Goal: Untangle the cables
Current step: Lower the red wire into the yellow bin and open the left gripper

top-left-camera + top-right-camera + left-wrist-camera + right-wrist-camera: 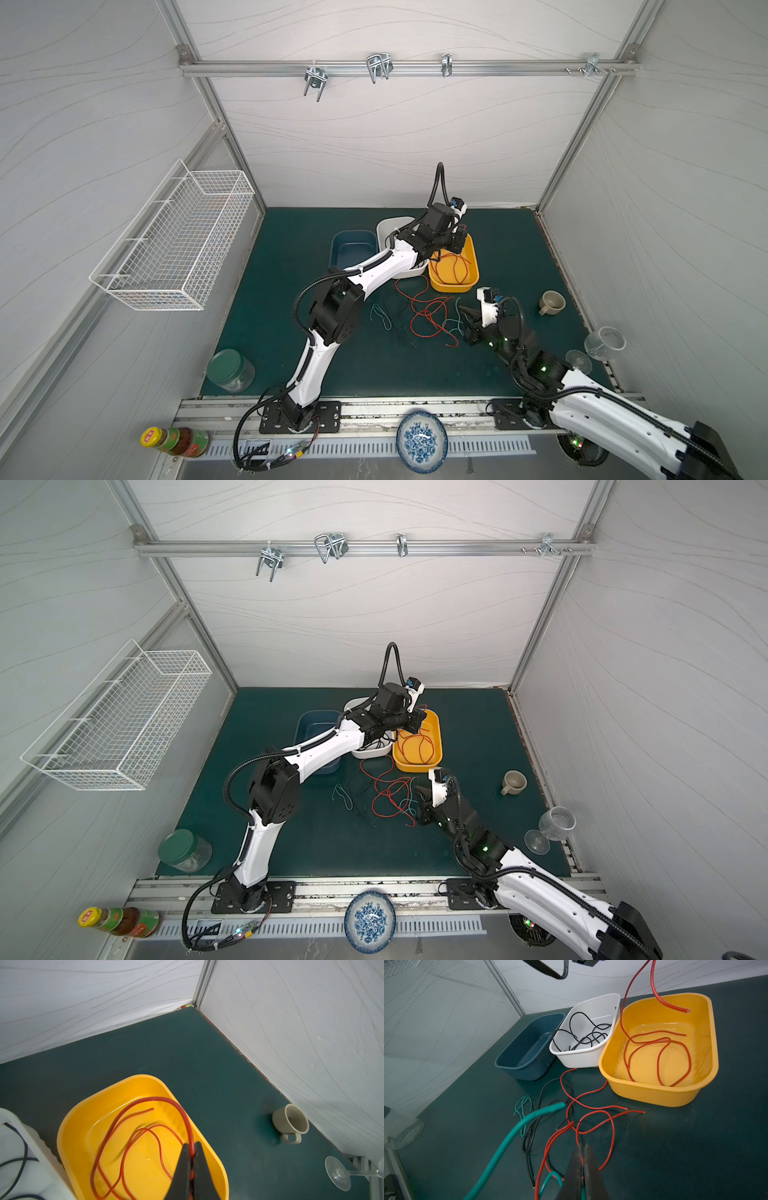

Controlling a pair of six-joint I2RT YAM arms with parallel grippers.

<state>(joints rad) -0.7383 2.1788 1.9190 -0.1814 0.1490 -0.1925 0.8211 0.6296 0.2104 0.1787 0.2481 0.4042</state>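
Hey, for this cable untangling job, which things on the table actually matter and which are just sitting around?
Belongs to the job: red cables, black cables, teal cables, yellow bin, white bin, blue bin, left tool, right tool, each gripping a cable.

Just lying about: mug, wine glass, green-lidded jar, sauce bottle, patterned plate, wire basket.
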